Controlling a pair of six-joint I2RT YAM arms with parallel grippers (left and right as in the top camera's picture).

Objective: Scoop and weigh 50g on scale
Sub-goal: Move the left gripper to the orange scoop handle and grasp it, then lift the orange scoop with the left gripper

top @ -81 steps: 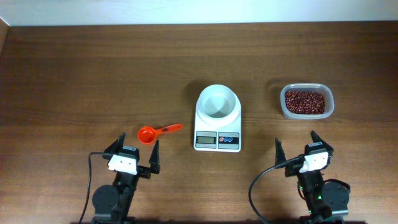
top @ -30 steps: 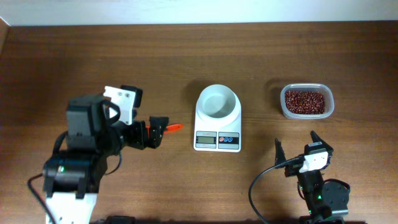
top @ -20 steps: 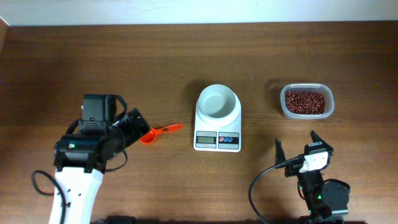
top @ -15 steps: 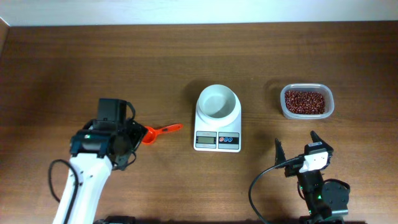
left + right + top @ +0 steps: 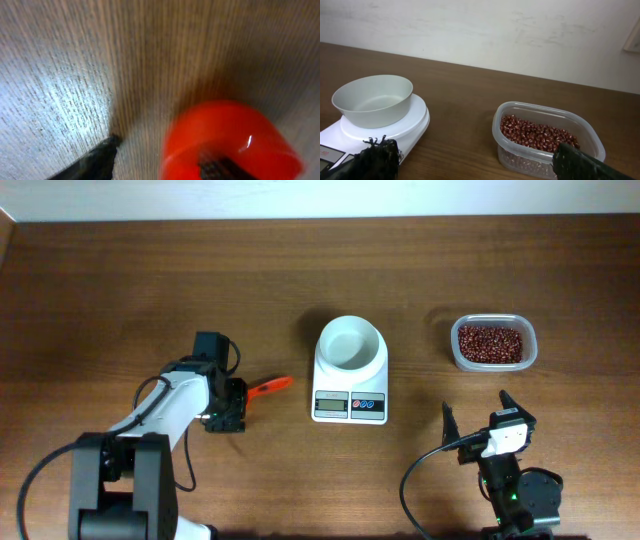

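The white scale with its empty round bowl stands mid-table. The dark red-brown beans, the 50g, fill a clear tub to its right. An orange-red scoop lies left of the scale. My left gripper is down over the scoop's cup. In the blurred left wrist view one finger rests on the table with a gap to the red cup, and the other finger shows dark inside it. My right gripper rests wide open near the front edge, holding nothing.
Only the dark wooden table lies around these things. The pale wall rises behind its far edge.
My left arm swung in from the left and dropped onto the scoop's cup, and its jaws have narrowed. The scoop, the scale and the right arm have not moved.
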